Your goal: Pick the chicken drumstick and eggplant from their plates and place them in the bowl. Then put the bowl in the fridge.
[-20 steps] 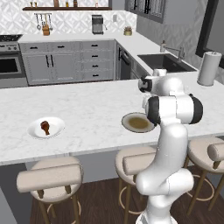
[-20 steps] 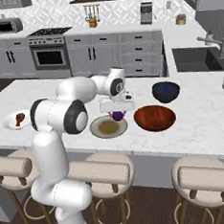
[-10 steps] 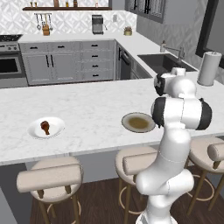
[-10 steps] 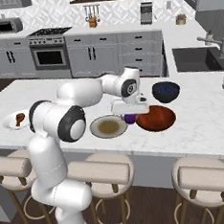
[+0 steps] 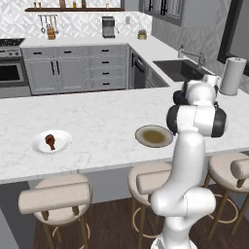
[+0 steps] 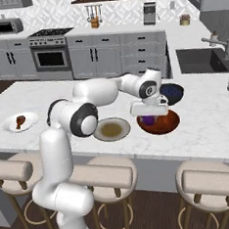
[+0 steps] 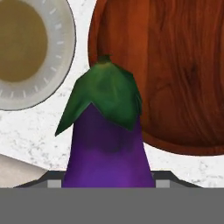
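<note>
Hand view: unlabelled eggplant (image 7: pixel 107 144), bowl (image 7: pixel 175 65)

Eggplant (image 6: pixel 148 119) over bowl (image 6: pixel 162 126), right of empty plate (image 6: pixel 111 129).

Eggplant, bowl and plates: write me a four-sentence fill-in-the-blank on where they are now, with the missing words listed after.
1. The gripper holds the ____.
2. The eggplant hangs over the rim of the reddish-brown ____.
3. The drumstick lies on the ____ plate.
4. The tan plate next to the bowl is ____.

Missing words: eggplant; bowl; white; empty
</note>
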Controlling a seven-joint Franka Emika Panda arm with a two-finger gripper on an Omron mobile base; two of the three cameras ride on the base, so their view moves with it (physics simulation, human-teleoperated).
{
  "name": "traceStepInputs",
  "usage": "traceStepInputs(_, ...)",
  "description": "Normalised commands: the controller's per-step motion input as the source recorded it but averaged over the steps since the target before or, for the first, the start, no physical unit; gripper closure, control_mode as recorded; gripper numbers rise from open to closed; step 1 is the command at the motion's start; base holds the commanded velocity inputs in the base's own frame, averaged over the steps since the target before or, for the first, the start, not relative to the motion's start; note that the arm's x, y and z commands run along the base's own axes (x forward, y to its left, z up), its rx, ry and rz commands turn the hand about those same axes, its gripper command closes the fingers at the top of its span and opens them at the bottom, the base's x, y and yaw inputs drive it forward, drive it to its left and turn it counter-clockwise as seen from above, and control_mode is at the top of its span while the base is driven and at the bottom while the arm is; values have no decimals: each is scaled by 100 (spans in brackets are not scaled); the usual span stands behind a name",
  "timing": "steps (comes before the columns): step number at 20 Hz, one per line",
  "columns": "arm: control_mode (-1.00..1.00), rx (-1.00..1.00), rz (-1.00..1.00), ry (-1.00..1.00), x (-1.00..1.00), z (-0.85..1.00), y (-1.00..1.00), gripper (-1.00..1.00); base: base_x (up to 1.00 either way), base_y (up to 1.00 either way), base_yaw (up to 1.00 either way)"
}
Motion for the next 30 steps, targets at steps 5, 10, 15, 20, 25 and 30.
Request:
traceStepInputs(5, -100, 0, 1, 6, 56, -16, -4, 100, 0, 0, 0)
traceStepInputs(10, -100, 0, 0, 1, 34, -51, 0, 100, 0, 0, 0)
traceStepInputs(15, -100, 0, 0, 4, 24, -38, 0, 100, 0, 0, 0)
traceStepInputs(20, -100, 0, 0, 1, 21, -14, 0, 100, 0, 0, 0)
traceStepInputs(25, -100, -1, 0, 0, 1, -27, 3, 100, 0, 0, 0)
traceStepInputs(30, -100, -2, 0, 0, 0, -27, 12, -100, 0, 0, 0)
